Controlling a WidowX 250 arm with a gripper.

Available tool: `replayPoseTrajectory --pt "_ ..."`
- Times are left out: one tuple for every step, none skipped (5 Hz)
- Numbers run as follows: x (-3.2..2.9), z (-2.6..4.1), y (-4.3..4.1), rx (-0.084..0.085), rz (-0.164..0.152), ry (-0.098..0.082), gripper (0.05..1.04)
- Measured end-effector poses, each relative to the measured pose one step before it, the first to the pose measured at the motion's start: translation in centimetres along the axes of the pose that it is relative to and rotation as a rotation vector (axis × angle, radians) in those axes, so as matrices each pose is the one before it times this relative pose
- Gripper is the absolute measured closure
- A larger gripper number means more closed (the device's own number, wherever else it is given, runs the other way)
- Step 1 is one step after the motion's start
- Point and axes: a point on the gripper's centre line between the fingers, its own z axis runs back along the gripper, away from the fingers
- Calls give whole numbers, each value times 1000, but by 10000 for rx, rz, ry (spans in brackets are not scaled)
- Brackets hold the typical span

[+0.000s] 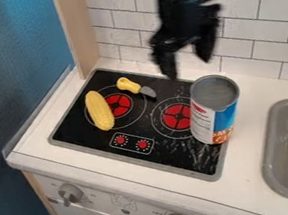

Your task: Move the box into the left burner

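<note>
Black and glossy, one stovetop carries two red-centred burners, the left burner and the right burner, plus two small red dials printed at its near edge. One yellow corn cob lies across the left side of the left burner, and one toy knife, yellow-handled and grey-bladed, lies at that burner's far side. One can (round, though the task calls for a box) stands upright on the stovetop's right side, just beside the right burner. Two grey knobs show on the cabinet front, and one grey sink is set into the counter at right. The single black arm comes in from the top edge, its gripper pointing down above the stovetop's far side, fingers spread with nothing between them, apart from the can. The can's blue, white and orange label bears large print; smaller markings sit on the cabinet front.
</note>
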Motion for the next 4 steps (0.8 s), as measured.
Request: replayPoseTrajectory --pt "-2696 -1313 -1652 -13 -414 335 91" --pt "-3137 -1100 -2993 -92 -1189 174 91" --pt "-2075 -1279 -835 -10 73 423 91" --pt "-194 -1439 298 359 436 75 91"
